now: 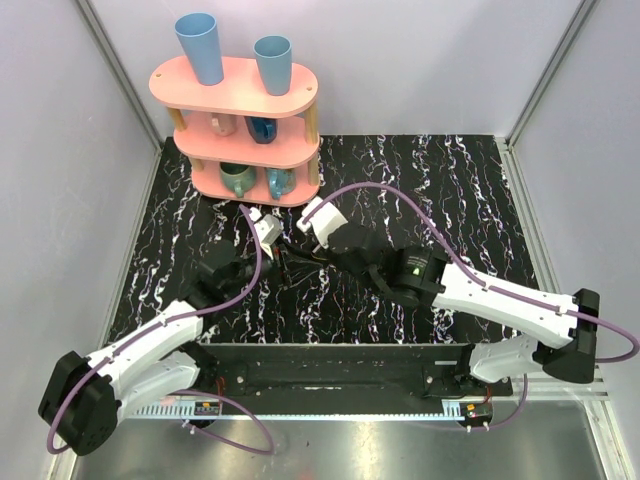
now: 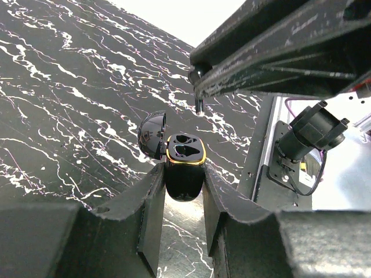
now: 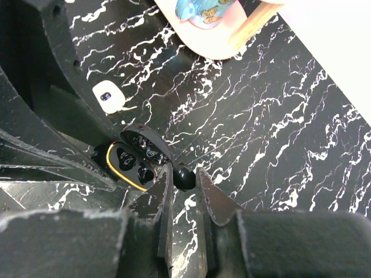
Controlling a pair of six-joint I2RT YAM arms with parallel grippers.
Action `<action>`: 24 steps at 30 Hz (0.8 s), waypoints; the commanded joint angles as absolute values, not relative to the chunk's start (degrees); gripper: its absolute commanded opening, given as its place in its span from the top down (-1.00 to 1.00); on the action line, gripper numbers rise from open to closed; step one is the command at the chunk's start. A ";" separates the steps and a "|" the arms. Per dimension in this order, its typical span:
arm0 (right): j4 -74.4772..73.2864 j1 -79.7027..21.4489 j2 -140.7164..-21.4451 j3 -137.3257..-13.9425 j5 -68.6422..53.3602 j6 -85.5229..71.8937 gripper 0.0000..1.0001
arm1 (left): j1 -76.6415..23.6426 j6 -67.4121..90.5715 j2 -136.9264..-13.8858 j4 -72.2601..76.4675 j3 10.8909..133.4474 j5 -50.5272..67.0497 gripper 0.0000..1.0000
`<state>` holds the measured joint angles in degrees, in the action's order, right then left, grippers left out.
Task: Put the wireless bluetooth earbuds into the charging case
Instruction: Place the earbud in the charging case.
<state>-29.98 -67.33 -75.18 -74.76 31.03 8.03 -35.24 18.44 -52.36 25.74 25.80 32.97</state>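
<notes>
Left hand: My left hand (image 2: 184,178) is closed tight on the charging case (image 2: 185,152), with one finger (image 2: 152,197) pressed flat against each side of its lower half.

Charging case: It is a small, glossy black clamshell held between my left fingers near the middle of the table (image 3: 261,116). Its open face points back toward the left wrist camera. A thin gold rim rings the opening, and two dark sockets show inside it. I cannot tell whether a bud sits in either socket, or whether the case touches the table.

Lid: The lid (image 2: 152,135) is swung fully open and stands to the left of the case body in my left wrist view.

Right hand: My right hand (image 3: 184,172) is nearly closed, pinching one earbud (image 3: 184,179) at the very tips of its fingers.

Earbud: It is a tiny, rounded, shiny black bud. In my right wrist view it sits just beside the gold rim and the raised lid. In my left wrist view it hangs above the open case, not touching it.

Arms: In the overhead view both arms reach in from the near edge and meet at the table's centre, with the hands close together.

Background: A pink shelf (image 1: 240,92) stands at the far left of the table. Two blue cups (image 1: 200,47) sit on its top tier, with mugs on the tiers below.
</notes>
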 commanded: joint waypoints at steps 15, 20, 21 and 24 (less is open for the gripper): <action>-29.36 -69.96 -77.87 -74.44 35.86 10.63 1.00 | -35.42 20.13 -49.48 30.14 27.60 31.64 1.00; -28.04 -70.40 -78.75 -74.09 36.74 11.43 1.00 | -35.51 20.30 -49.75 30.58 27.42 31.82 1.00; -27.78 -70.49 -78.92 -74.00 36.83 11.43 1.00 | -35.42 20.39 -49.75 30.67 27.51 31.90 1.00; -26.81 -70.75 -79.28 -73.65 37.61 11.69 1.00 | -35.51 20.48 -49.92 30.85 27.60 32.08 1.00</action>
<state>-29.26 -69.67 -78.61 -74.22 36.21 10.72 -35.24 19.79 -50.43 26.11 25.80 32.32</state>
